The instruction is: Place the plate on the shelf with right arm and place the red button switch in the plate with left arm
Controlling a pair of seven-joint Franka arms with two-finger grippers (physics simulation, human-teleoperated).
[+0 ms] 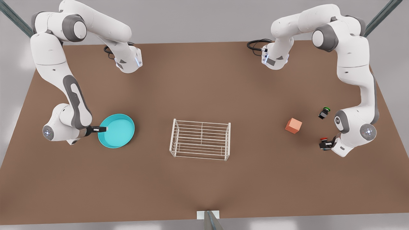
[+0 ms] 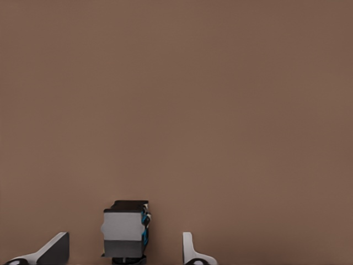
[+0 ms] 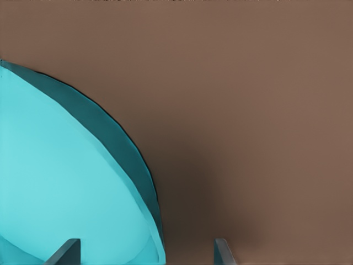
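- Front view: the right gripper [image 1: 104,129] is reaching sideways over the rim of the plate [image 1: 119,132] at the front view's left, and the plate is resting on the surface [image 1: 204,191], well apart from the shelf [image 1: 200,139] at centre. The left gripper [image 1: 326,145] is sitting at the red button switch [image 1: 324,139] at the front view's right; the green-capped switch [image 1: 324,112] and orange cube [image 1: 293,125] are lying near, so drifting could be knocking them
- Left wrist view: the left gripper's fingers [image 2: 193,251] are standing wide on both sides of the switch body [image 2: 126,229], not touching it; the body is sitting roughly centred between them
- Right wrist view: the right gripper's fingers [image 3: 66,251] are spread, one over the turquoise dish [image 3: 60,182] and one outside the rim; pinching such a thin edge risks the plate tilting or slipping during the carry
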